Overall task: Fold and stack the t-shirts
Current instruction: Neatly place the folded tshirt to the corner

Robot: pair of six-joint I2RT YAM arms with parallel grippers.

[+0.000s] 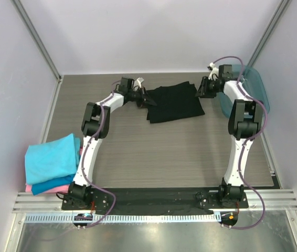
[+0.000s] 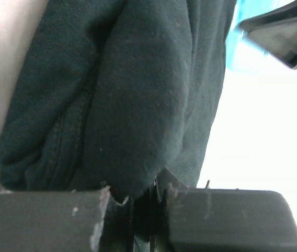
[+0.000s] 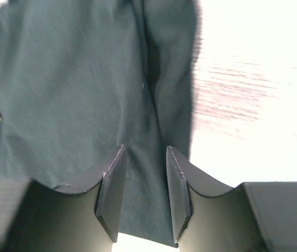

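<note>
The black t-shirt [image 1: 174,103] lies partly folded on the far middle of the table. My left gripper [image 1: 147,100] is at its left edge and is shut on a bunched fold of the black cloth [image 2: 138,94]; its jaws [image 2: 143,202] stand almost together. My right gripper [image 1: 198,90] is at the shirt's right edge, and its jaws [image 3: 143,173] stand narrowly apart with nothing between them and the black cloth [image 3: 75,79] beneath. A folded stack sits at the near left: a turquoise tee [image 1: 51,157] on top, then blue [image 1: 46,186] and pink [image 1: 64,182].
A translucent teal plastic tray [image 1: 254,84] leans at the far right behind the right arm. White walls with metal posts enclose the table on the left, back and right. A black base bar and metal rail run along the near edge.
</note>
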